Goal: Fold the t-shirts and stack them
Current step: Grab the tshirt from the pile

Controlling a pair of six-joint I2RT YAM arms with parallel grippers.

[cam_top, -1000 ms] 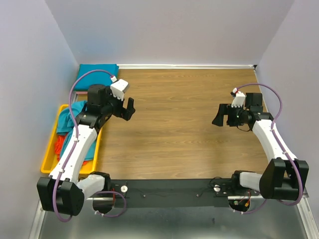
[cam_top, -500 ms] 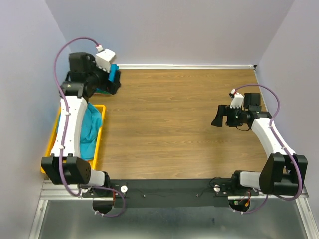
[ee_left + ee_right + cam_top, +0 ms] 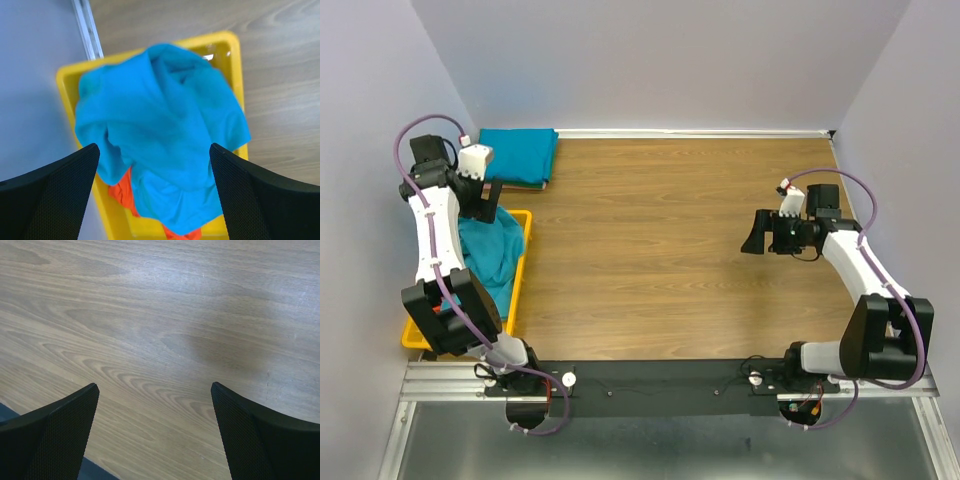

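Note:
A crumpled teal-blue t-shirt lies heaped in the yellow tray, with an orange-red t-shirt showing under it. In the top view the heap fills the tray at the left edge. A folded teal-blue t-shirt lies at the far left corner of the table. My left gripper is open and empty, above the far end of the tray; its fingers frame the heap. My right gripper is open and empty above bare wood at the right.
The wooden table is walled on the left, back and right. A metal rail runs along the left wall beside the tray. The arm bases sit on a black bar at the near edge.
My left gripper swung from the table's left middle to the far left corner, then back toward the tray. The folded teal t-shirt is uncovered again. The right arm barely moved.

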